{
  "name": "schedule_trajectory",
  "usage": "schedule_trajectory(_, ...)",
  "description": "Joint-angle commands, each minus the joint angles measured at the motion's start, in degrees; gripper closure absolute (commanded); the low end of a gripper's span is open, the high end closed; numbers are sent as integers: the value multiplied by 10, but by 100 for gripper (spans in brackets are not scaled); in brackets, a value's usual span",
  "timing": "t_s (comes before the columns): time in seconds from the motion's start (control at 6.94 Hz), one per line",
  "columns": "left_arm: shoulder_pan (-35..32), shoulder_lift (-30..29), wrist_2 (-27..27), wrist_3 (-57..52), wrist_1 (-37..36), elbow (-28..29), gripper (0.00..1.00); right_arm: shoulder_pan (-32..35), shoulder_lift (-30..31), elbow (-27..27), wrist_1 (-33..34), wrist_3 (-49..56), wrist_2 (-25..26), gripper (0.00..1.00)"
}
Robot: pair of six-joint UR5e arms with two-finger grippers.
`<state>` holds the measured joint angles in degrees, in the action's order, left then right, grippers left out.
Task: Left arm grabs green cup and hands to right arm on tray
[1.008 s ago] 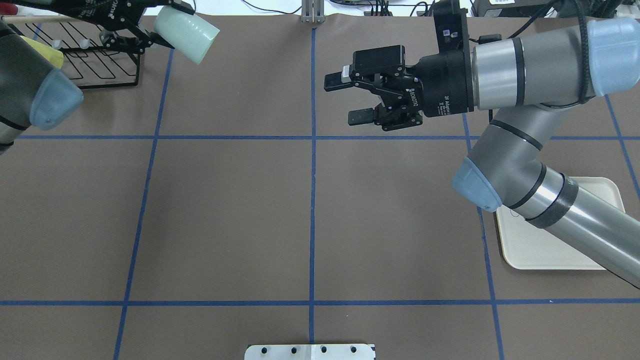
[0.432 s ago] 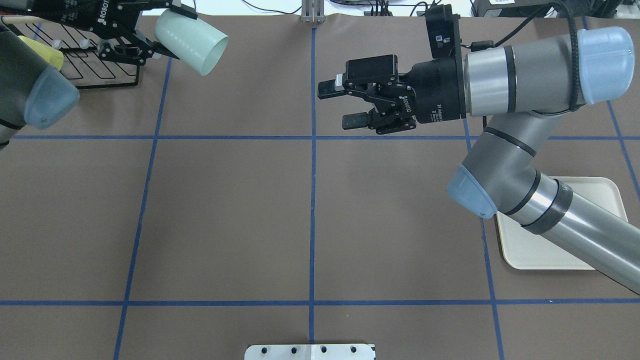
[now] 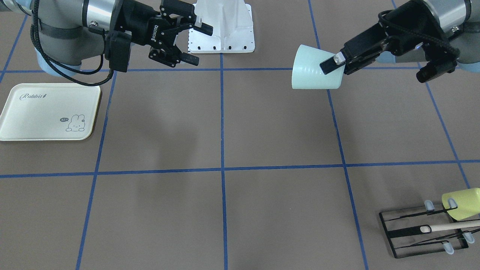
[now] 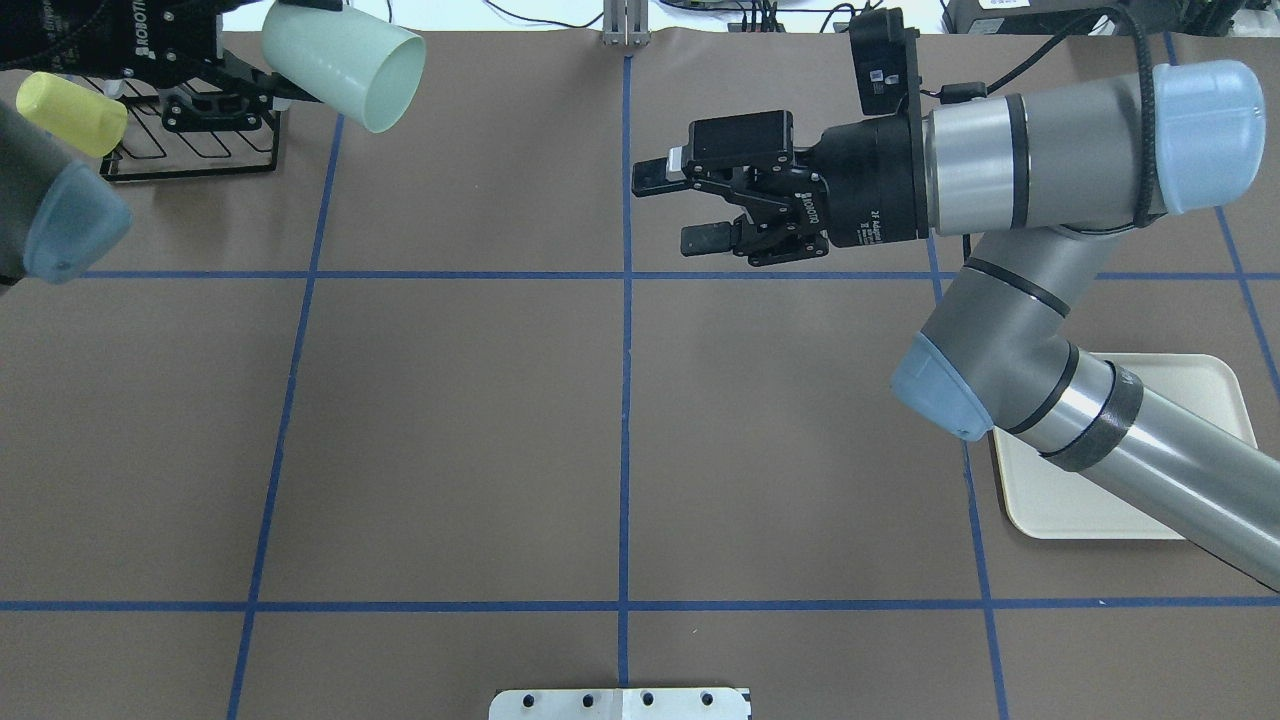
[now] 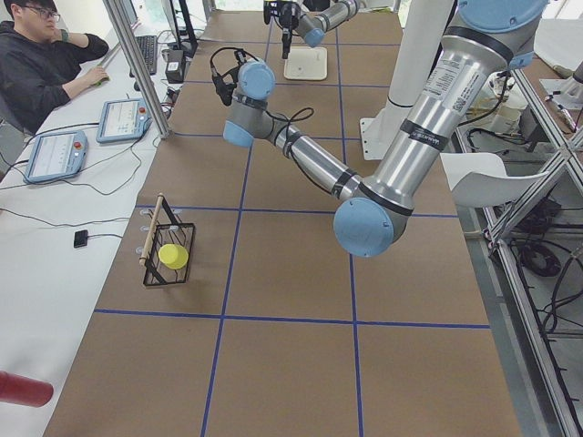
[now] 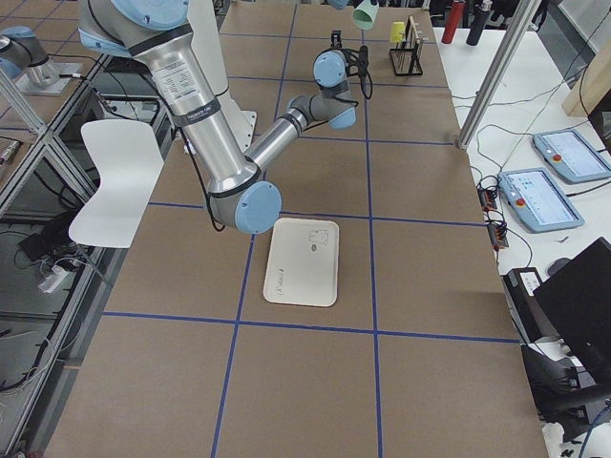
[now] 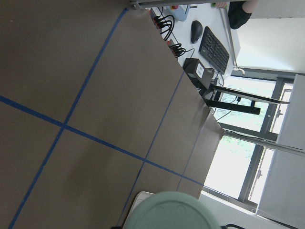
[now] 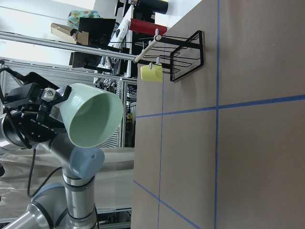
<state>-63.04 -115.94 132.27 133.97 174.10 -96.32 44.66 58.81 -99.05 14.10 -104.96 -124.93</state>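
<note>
We have the green cup up in the air in the left gripper, fingers clamped on its base end. The cup lies tilted on its side with its mouth facing the right gripper. It is off the table, on the left half and near the rack; a yellow cup hangs on that rack. The right gripper hovers just right of the centre line with its fingers spread apart, holding nothing, well apart from the cup. We see the tray flat on the table at the right side, partly under the right arm in the overhead view and far from the cup.
</note>
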Motion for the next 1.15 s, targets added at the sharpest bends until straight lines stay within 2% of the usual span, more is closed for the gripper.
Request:
schedule_trajectory(0.0, 3, 26, -27, 81, 118, 6, 74, 0, -1, 0, -1, 2, 0, 2)
schedule_trajectory(0.29, 6, 25, -94, 204, 164, 3, 74, 0, -1, -6, -2, 2, 6, 2)
schedule_trajectory(0.58, 21, 25, -128, 263, 166, 2, 74, -6, -5, -11, -3, 2, 27, 2)
schedule_trajectory(0.86, 58, 24, -151, 267, 167, -4, 74, -17, -5, -25, -3, 2, 38, 3)
schedule_trajectory(1.01, 70, 24, -162, 267, 167, -4, 74, -19, -4, -25, -2, 2, 37, 16)
